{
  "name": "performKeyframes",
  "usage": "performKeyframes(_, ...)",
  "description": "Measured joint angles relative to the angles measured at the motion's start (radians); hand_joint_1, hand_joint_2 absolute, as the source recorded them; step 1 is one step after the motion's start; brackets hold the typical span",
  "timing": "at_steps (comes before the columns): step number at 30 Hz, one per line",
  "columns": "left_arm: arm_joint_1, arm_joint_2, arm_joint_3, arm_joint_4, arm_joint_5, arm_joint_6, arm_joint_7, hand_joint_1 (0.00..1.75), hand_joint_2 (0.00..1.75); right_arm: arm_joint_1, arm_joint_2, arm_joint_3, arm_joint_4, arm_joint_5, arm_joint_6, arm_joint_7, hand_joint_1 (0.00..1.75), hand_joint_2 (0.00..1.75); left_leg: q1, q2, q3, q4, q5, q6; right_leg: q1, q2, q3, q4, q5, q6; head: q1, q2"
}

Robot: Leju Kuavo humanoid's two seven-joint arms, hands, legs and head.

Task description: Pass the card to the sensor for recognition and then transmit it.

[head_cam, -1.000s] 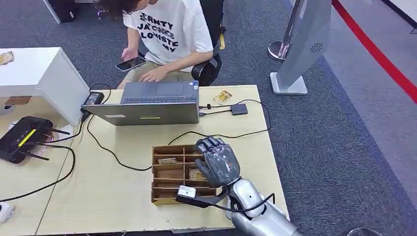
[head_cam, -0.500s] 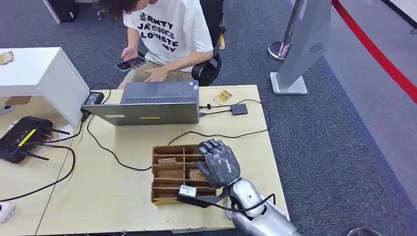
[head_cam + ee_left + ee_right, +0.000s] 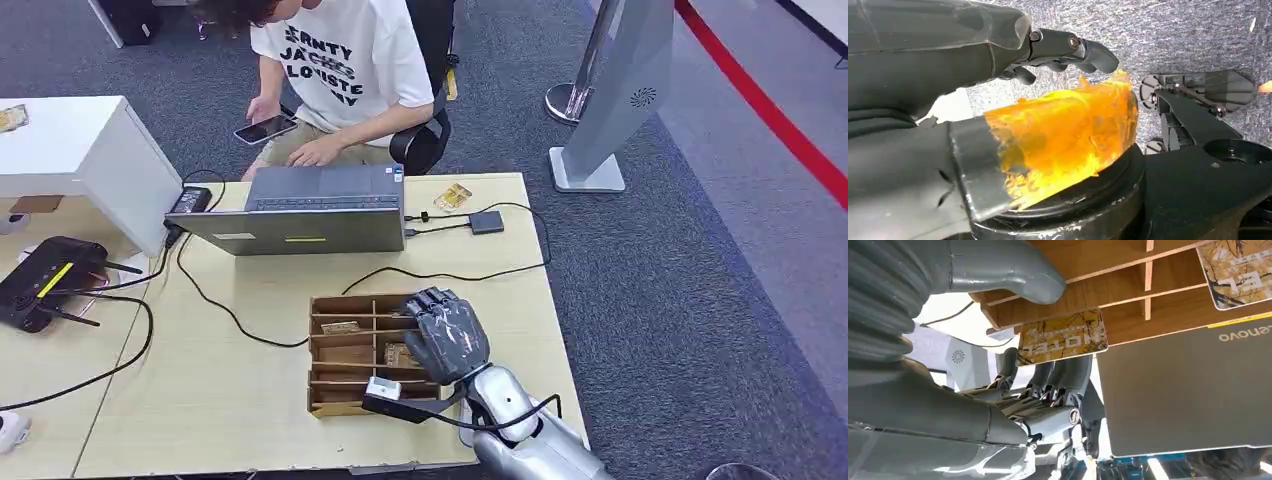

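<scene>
Your right hand (image 3: 447, 335) hangs over the right side of the tray (image 3: 338, 405), the wooden divided box on the table (image 3: 250, 400) in front of the laptop (image 3: 300, 228). In the right wrist view its fingers (image 3: 1068, 372) are spread, and their tips touch the edge of a card (image 3: 1063, 342) marked HOTEL that lies in a tray compartment; the thumb (image 3: 1013, 265) sits apart on the other side, above the tray's dividers. You can't tell from these views whether the card is pinched or only touched.

A second card (image 3: 1238, 272) lies in another compartment of the tray, on the side away from your hand. In the head view both cards show as pale patches inside the tray, one under your hand, one in a compartment left of it.

Your left hand (image 3: 973, 65) is seen in its own wrist view over grey carpet, with its fingers (image 3: 1088, 50) curled loosely; an orange blur hides much of the view, so you can't tell if it holds anything.

Beyond the laptop, a person (image 3: 340, 60) sits in a chair with a phone (image 3: 265, 129). Right of the laptop, a small dark box (image 3: 487, 221) lies on the table on a cable, with another card (image 3: 452, 196) beside it. Left of the laptop, a black router (image 3: 45, 280) sits on the next table.
</scene>
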Motion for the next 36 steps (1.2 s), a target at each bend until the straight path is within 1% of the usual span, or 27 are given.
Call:
performKeyframes(1,0.000,0.000,0.000,0.000,0.000,0.000,0.000,0.00,0.00,0.000,0.000,0.000,0.000,0.000,0.000,0.000,0.91,1.75,0.000,0.000,0.000,0.000,0.000,0.000,0.000,0.000,0.000,0.000,0.000,0.000,0.000,0.000)
performKeyframes(2,0.000,0.000,0.000,0.000,0.000,0.000,0.000,0.00,0.00,0.000,0.000,0.000,0.002,-0.001,0.001,0.001,0.89,1.75,0.000,0.000,0.000,0.000,0.000,0.000,0.000,0.000,0.000,0.000,0.000,0.000,0.000,0.000)
performKeyframes(3,0.000,0.000,0.000,0.000,0.000,0.000,0.000,0.00,0.00,0.000,0.000,0.000,0.003,-0.002,0.003,0.003,0.91,1.75,0.000,0.000,0.000,0.000,0.000,0.000,0.000,0.000,0.000,0.000,0.000,0.000,0.000,0.000)
performKeyframes(5,0.000,0.000,0.000,0.000,0.000,0.000,0.000,0.00,0.00,0.000,0.000,0.000,0.003,-0.002,0.003,0.006,1.03,1.75,0.000,0.000,0.000,0.000,0.000,0.000,0.000,0.000,0.000,0.000,0.000,0.000,0.000,0.000)
performKeyframes(8,0.000,0.000,0.000,0.000,0.000,0.002,0.000,0.00,0.00,-0.001,0.000,0.000,0.003,-0.004,0.005,0.007,1.03,1.75,0.000,0.000,0.000,0.000,0.000,0.000,0.000,0.000,0.000,0.000,0.000,0.000,0.000,0.000)
performKeyframes(9,0.000,0.000,0.000,0.000,0.000,0.002,0.000,0.00,0.00,-0.002,0.000,0.000,0.003,-0.006,0.005,0.007,1.12,1.75,0.000,0.000,0.000,0.000,0.000,0.000,0.000,0.000,0.000,0.000,0.000,0.000,0.000,0.000)
performKeyframes(10,0.000,0.000,0.000,0.000,0.000,0.002,0.000,0.00,0.00,-0.003,0.000,0.000,0.003,-0.006,0.006,0.008,1.26,1.75,0.000,0.000,0.000,0.000,0.000,0.000,0.000,0.000,0.000,0.000,0.000,0.000,0.000,0.000)
performKeyframes(11,0.000,0.000,0.000,0.000,0.000,0.002,0.000,0.00,0.00,-0.004,0.000,0.000,0.003,-0.006,0.006,0.008,1.34,1.75,0.000,0.000,0.000,0.000,0.000,0.000,0.000,0.000,0.000,0.000,0.000,0.000,0.000,0.000)
performKeyframes(14,0.000,0.000,0.000,0.000,0.000,0.002,0.000,0.00,0.00,-0.007,0.000,0.000,0.004,-0.006,0.006,0.008,1.43,1.75,0.000,0.000,0.000,0.000,0.000,0.000,0.000,0.000,0.000,0.000,0.000,0.000,0.000,0.000)
performKeyframes(15,0.000,0.000,0.000,0.000,0.000,0.002,0.000,0.00,0.00,-0.009,0.000,0.000,0.004,-0.007,0.006,0.009,1.41,1.75,0.000,0.000,0.000,0.000,0.000,0.000,0.000,0.000,0.000,0.000,0.000,0.000,0.000,0.000)
performKeyframes(16,0.000,0.000,0.000,0.000,0.000,0.002,0.000,0.00,0.00,-0.010,0.000,0.000,0.004,-0.007,0.007,0.009,1.45,1.75,0.000,0.000,0.000,0.000,0.000,0.000,0.000,0.000,0.000,0.000,0.000,0.000,0.000,0.000)
performKeyframes(17,0.000,0.000,0.000,0.000,0.000,0.002,0.000,0.00,0.00,-0.011,0.000,-0.001,0.004,-0.007,0.008,0.009,1.41,1.75,0.000,0.000,0.000,0.000,0.000,0.000,0.000,0.000,0.000,0.000,0.000,0.000,0.000,0.000)
performKeyframes(29,0.000,0.000,0.000,0.000,0.000,0.005,0.000,0.00,0.00,-0.012,0.000,-0.001,0.004,-0.007,0.011,0.010,1.43,1.75,0.000,0.000,0.000,0.000,0.000,0.000,0.000,0.000,0.000,0.000,0.000,0.000,0.000,0.000)
performKeyframes(30,0.000,0.000,0.000,0.000,0.000,0.005,0.000,0.00,0.00,-0.012,0.000,-0.001,0.004,-0.008,0.011,0.010,1.40,1.75,0.000,0.000,0.000,0.000,0.000,0.000,0.000,0.000,0.000,0.000,0.000,0.000,0.000,0.000)
performKeyframes(31,0.000,0.000,0.000,0.000,0.000,0.005,0.000,0.00,0.00,-0.012,-0.001,-0.001,0.004,-0.008,0.011,0.010,1.43,1.75,0.000,0.000,0.000,0.000,0.000,0.000,0.000,0.000,0.000,0.000,0.000,0.000,0.000,0.000)
performKeyframes(32,0.000,0.000,0.000,0.000,0.000,0.005,0.000,0.00,0.00,-0.012,-0.001,-0.001,0.004,-0.008,0.012,0.010,1.43,1.75,0.000,0.000,0.000,0.000,0.000,0.000,0.000,0.000,0.000,0.000,0.000,0.000,0.000,0.000)
performKeyframes(33,0.000,0.000,0.000,0.000,0.000,0.005,0.000,0.00,0.00,-0.012,0.000,-0.001,0.004,-0.008,0.013,0.010,1.48,1.75,0.000,0.000,0.000,0.000,0.000,0.000,0.000,0.000,0.000,0.000,0.000,0.000,0.000,0.000)
performKeyframes(35,0.000,0.000,0.000,0.000,0.000,0.005,0.000,0.00,0.00,-0.012,-0.001,-0.002,0.004,-0.008,0.014,0.010,1.48,1.75,0.000,0.000,0.000,0.000,0.000,0.000,0.000,0.000,0.000,0.000,0.000,0.000,0.000,0.000)
performKeyframes(36,0.000,0.000,0.000,0.000,0.000,0.005,0.000,0.00,0.00,-0.012,0.000,-0.002,0.004,-0.008,0.014,0.010,1.55,1.75,0.000,0.000,0.000,0.000,0.000,0.000,0.000,0.000,0.000,0.000,0.000,0.000,0.000,0.000)
